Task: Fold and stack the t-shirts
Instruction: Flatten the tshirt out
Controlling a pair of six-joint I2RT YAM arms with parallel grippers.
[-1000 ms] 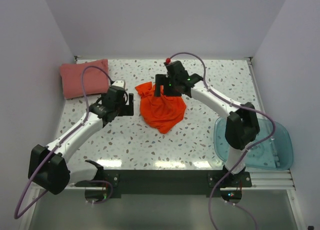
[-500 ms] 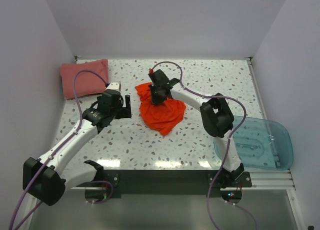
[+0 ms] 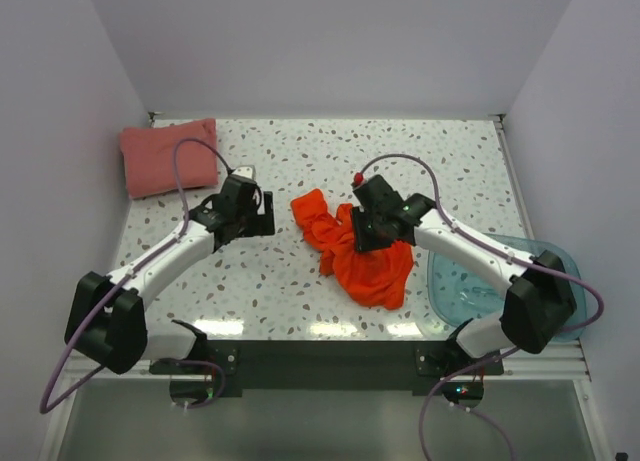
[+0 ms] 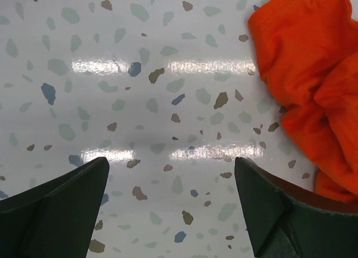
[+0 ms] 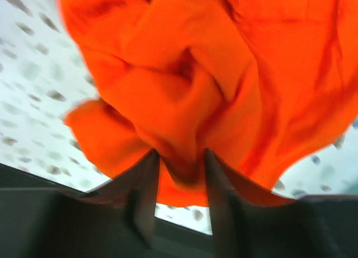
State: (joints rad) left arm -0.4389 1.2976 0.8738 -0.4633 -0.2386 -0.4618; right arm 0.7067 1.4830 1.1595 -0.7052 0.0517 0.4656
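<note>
Judging by how things lie, we are roughly halfway: the dusty pink t-shirt (image 3: 168,158) lies folded at the far left corner of the table (image 3: 300,306), while the orange t-shirt (image 3: 368,263) is crumpled mid-table, pinched in our narrowed right gripper (image 5: 180,157), our left gripper (image 4: 172,165) gaping empty beside it.
</note>
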